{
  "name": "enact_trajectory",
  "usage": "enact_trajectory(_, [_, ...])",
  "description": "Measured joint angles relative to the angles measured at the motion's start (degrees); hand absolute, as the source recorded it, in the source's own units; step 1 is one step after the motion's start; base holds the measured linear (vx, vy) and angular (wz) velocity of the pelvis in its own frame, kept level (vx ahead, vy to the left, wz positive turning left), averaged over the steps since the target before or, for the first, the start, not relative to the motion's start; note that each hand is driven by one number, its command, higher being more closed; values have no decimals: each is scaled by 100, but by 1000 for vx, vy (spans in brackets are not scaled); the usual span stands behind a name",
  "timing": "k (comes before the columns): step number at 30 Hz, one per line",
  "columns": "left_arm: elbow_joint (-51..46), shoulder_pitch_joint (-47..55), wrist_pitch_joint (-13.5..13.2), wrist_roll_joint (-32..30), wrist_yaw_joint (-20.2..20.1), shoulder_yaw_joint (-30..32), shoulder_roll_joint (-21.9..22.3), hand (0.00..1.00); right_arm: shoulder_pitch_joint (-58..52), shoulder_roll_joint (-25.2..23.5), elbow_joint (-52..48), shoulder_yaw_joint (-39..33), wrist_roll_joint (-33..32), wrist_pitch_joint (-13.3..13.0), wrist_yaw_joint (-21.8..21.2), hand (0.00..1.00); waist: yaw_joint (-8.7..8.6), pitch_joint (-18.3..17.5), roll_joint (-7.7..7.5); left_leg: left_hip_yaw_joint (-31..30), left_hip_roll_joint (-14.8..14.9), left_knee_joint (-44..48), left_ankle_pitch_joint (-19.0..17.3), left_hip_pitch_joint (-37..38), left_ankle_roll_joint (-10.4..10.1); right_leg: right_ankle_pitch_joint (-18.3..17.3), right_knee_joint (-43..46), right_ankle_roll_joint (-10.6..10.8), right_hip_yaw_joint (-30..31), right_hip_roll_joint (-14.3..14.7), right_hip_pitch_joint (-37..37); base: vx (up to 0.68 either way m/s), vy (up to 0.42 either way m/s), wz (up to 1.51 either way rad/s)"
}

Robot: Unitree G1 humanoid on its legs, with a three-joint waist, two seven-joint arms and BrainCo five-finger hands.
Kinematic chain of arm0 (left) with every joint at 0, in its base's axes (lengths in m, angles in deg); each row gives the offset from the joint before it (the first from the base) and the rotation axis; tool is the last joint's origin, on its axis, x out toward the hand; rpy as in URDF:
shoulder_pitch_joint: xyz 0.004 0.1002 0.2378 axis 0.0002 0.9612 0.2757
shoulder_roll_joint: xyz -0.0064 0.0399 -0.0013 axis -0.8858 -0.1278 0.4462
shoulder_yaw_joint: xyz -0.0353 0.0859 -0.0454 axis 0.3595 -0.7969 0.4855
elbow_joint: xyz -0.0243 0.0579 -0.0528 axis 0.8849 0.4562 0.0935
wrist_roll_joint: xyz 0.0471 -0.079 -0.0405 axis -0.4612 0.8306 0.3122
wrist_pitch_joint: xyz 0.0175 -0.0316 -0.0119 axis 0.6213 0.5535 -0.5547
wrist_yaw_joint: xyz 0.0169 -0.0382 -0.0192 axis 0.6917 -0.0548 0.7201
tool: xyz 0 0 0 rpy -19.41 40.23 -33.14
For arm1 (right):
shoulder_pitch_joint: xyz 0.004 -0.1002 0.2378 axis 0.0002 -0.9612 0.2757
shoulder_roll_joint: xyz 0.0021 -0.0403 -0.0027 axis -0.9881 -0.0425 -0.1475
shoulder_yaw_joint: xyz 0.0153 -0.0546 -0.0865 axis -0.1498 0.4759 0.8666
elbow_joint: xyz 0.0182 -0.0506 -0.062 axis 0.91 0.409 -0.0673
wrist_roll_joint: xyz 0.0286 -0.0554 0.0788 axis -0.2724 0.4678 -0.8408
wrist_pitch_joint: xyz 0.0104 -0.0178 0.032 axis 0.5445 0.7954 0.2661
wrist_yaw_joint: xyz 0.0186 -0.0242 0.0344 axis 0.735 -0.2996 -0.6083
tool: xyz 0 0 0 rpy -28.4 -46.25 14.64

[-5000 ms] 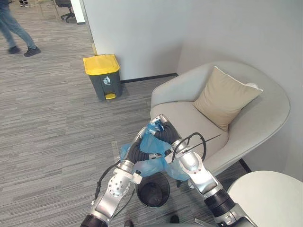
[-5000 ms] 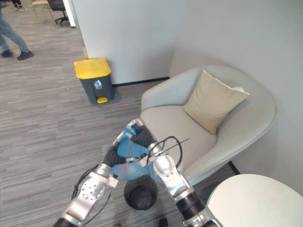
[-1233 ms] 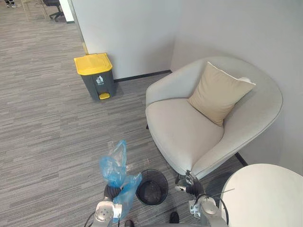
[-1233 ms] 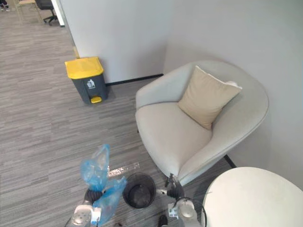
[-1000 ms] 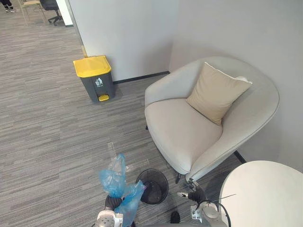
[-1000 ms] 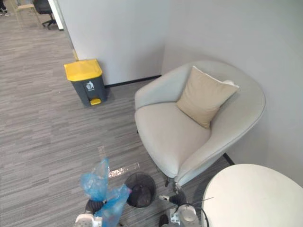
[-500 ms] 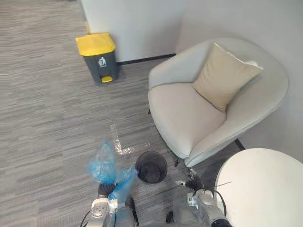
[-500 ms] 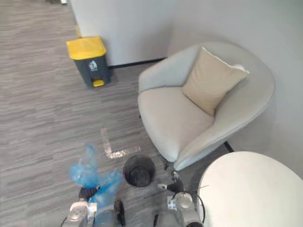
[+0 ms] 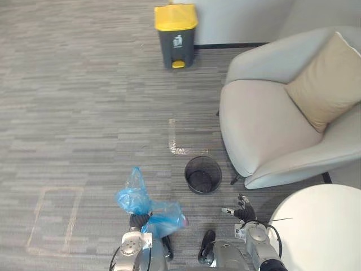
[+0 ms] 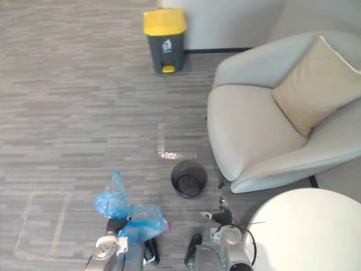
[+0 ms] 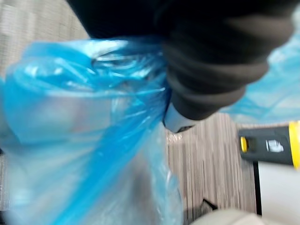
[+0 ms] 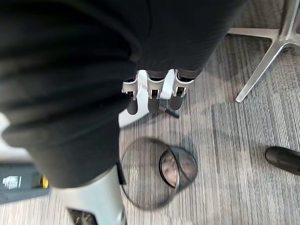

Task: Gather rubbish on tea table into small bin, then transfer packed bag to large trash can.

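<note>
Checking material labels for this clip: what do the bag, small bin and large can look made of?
Bag: thin blue plastic film, glossy, translucent and crinkled.
Small bin: black wire mesh, probably metal; the floor shows through its wall.
Large can: likely hard plastic, with a matte grey body and a yellow lid.

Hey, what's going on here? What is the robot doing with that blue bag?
The robot is taking out rubbish. Its left hand grips a blue bag by its gathered neck. Its right hand hangs open near the small black mesh bin, which stands unlined beside the armchair. The yellow-lidded trash can stands farther off with its lid closed, so the bag has not yet gone in.
</note>
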Motion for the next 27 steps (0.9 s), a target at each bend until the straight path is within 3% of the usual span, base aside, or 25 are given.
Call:
enact_trajectory(3, [0, 37, 0, -25, -8, -45, -109, 100, -30, -103, 51, 0, 6, -3, -2, 0, -47, -69, -11, -155, -438, -513, 223, 174, 180, 268, -432, 240, -107, -205, 249, -91, 188, 39])
enact_trajectory(6, [22, 61, 0, -70, -10, -35, -194, 100, 99, -131, 294, 18, 15, 22, -2, 0, -28, -69, -15, -154, -556, -524, 164, 130, 251, 284, -449, 299, -88, -304, 216, -85, 144, 9])
enact_trajectory(9, [27, 212, 0, -104, -7, 5, -224, 100, 95, -122, 460, 50, 32, 63, 3, 0, -41, -65, -102, -128, -718, -288, -107, 25, 389, -253, 301, 603, 120, -635, -83, -41, 140, 0])
enact_trajectory(12, [16, 249, 10, -105, -7, 7, -274, 100, 37, -108, 472, 50, 34, 70, 4, 0, -107, -37, -312, -283, -922, -3, -328, -78, 518, -676, 996, 704, 291, -947, -287, 78, 107, 37])
enact_trajectory(14, [1, 276, 22, -106, -1, -11, -302, 100, -68, -120, 472, 45, 34, 80, 5, 0, -135, -45, -375, -533, -1040, 234, -547, -56, 606, -1035, 1186, 699, 914, -752, -279, 131, 11, 61])
enact_trajectory(15, [9, 257, 27, -105, 1, -32, -314, 100, -116, -118, 489, -5, 31, 82, 5, 0, -195, -71, -430, -768, -1171, 310, -654, -9, 753, -891, 1563, 632, 1172, -735, -386, 231, 35, 58])
enact_trajectory(17, [20, 211, 51, -103, 12, -26, -305, 100, 66, -89, 654, 2, 29, 106, -1, 0, -151, -13, -331, -831, -1073, 376, -795, 89, 816, -1078, 2081, 472, 1388, -599, -842, 230, 59, 24])
enact_trajectory(20, [128, -8, 55, -103, 13, 6, -416, 100, 207, -102, 712, 50, 27, 108, -1, 0, -185, 53, -220, -1000, -914, 137, -920, 495, 680, -932, 1646, 340, 1262, -32, -1348, 289, 25, 23])
enact_trajectory(23, [247, -191, 50, -103, 12, 4, -459, 100, 39, -69, 712, -6, 27, 116, 0, 0, -329, 32, -265, -1332, -1025, -259, -1004, 1082, 489, -191, 640, 184, 1131, 265, -1512, 524, -56, 74])
enact_trajectory(24, [276, -186, 50, -104, 9, -16, -441, 100, -69, -32, 708, -15, 27, 128, 1, 0, -398, -23, -344, -1484, -1037, -235, -1102, 1255, 323, 306, 709, -152, 1249, 297, -1533, 700, -119, 100])
enact_trajectory(25, [305, -196, 50, -105, 10, -34, -400, 100, -115, 6, 708, -27, 27, 139, -1, 0, -426, -45, -290, -1543, -993, -155, -1140, 1272, 255, 328, 820, -350, 1259, 316, -1531, 715, -131, 73])
enact_trajectory(26, [323, -208, 45, -105, 10, -69, -331, 100, -155, 48, 702, -152, 27, 154, -2, 0, -414, -109, -121, -1525, -774, 197, -1127, 1108, 53, 162, 1008, -436, 1057, 339, -1508, 581, -108, 42])
enact_trajectory(27, [330, -219, 64, -106, 9, -105, -296, 100, -104, 69, 672, -276, 24, 160, 1, 0, -417, -81, -45, -1386, -674, 592, -977, 1028, -181, -9, 1132, -486, 980, 321, -1395, 588, -109, 24])
